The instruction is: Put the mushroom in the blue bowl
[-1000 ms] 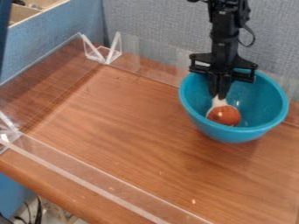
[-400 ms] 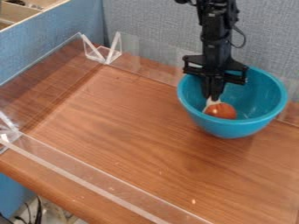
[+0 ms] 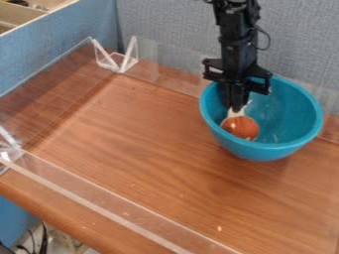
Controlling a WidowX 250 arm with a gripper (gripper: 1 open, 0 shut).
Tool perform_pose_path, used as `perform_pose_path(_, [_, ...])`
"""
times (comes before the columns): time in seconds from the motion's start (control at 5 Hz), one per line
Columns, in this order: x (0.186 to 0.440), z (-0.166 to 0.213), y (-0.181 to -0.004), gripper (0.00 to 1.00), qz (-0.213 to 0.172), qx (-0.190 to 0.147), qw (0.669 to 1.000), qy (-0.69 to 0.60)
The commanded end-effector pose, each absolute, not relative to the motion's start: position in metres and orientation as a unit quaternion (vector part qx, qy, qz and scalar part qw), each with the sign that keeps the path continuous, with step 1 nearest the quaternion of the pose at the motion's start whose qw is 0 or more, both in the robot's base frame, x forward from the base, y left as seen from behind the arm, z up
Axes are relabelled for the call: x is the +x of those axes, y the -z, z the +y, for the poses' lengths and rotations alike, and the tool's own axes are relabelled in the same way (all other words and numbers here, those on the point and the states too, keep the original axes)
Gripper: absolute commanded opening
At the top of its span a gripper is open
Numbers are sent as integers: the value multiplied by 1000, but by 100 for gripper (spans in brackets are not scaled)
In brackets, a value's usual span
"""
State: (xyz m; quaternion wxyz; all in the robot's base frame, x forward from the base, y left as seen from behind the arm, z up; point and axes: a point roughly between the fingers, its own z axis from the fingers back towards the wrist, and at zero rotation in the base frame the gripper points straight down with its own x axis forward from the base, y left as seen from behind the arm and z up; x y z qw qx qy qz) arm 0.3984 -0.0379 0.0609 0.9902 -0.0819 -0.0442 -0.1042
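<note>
Brown wood-grain desk [image 3: 146,149], glossy, mostly bare across the middle and left. Clear acrylic walls [image 3: 54,74] run along the left, near and back edges, with a small clear bracket [image 3: 122,55] at the far left corner. Grey-blue partition [image 3: 159,25] behind the desk; a blue box side [image 3: 54,35] at far left with a wooden rim on top.

Blue bowl [image 3: 284,139] sits at the right side of the desk, near the right edge, close to the acrylic wall along the back edge. Black arm comes down from above, pointing almost straight down into the bowl's left half. End effector [image 3: 239,111] fingers are pressed together, pinching the mushroom [image 3: 240,126] by its pale stem; the orange-brown cap hangs just below the fingertips, inside the bowl, toward its left wall. Cannot tell whether the cap touches the bowl floor.

Open room: wide free desk surface left of and in front of the bowl. Tight on the right, where the bowl is close to the desk edge.
</note>
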Motion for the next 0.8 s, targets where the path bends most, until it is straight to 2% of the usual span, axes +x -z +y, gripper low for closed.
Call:
perform_pose_path(0.0, [412,-29,-109,0,-106,-80,981,144])
perform_pose_path(0.6, [413,-41,-114,0,-104,-82,970,204])
